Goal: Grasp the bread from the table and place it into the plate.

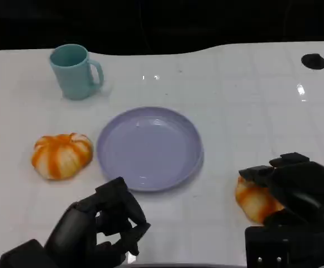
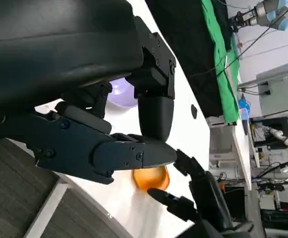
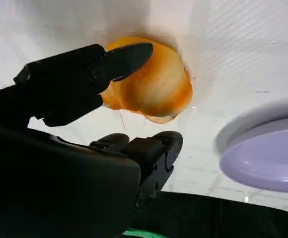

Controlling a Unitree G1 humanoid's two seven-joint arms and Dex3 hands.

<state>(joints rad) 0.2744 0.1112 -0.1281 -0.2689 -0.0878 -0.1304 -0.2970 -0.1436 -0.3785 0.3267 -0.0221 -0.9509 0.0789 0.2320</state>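
While the right hand's [image 1: 296,192] fingers [image 3: 129,54] stand apart, the bread [image 3: 151,84] lies between them, ungripped.

No legible txt, labels or nos. on anything.

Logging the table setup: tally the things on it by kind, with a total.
Bread: 2, one left of the plate, one under the right hand
Plate: 1
Cup: 1
Total: 4
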